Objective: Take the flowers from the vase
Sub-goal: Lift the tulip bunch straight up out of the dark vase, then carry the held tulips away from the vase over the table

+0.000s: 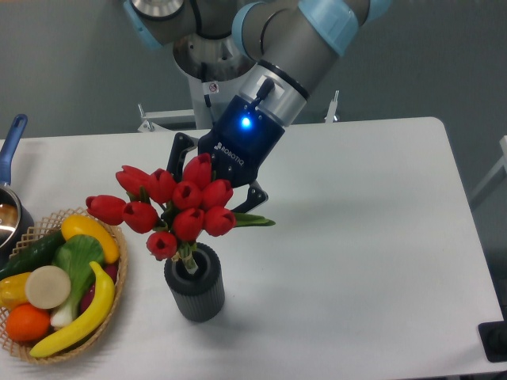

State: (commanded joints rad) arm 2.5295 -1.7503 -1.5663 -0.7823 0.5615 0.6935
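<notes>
Now the gripper [212, 188] sits behind the flowers [178, 206], its dark body tilted down and to the left with a blue light glowing on it; one finger [177, 152] shows at the upper left of the bunch and another at the lower right, beside a green leaf [252, 220] that pokes out to the right; the fingers are closed around the bunch, though the red buds hide the actual contact; the buds are clustered above the vase [194, 283], fanning out to the left; the stems [188, 260] run down at a slant, and their lower end is at the round mouth of the vase, seemingly just inside it; whether the tip touches the rim I cannot tell; the vase stands upright on the white table [356, 229], near its front edge; just left of the vase lies a wicker basket [117, 297] holding a banana, an orange, a cucumber and other fruit and vegetables; at the far left edge a pot [9, 207] with a blue handle is partly cut off by the frame; the arm [293, 39], grey with pale blue joints, reaches in from the top.
</notes>
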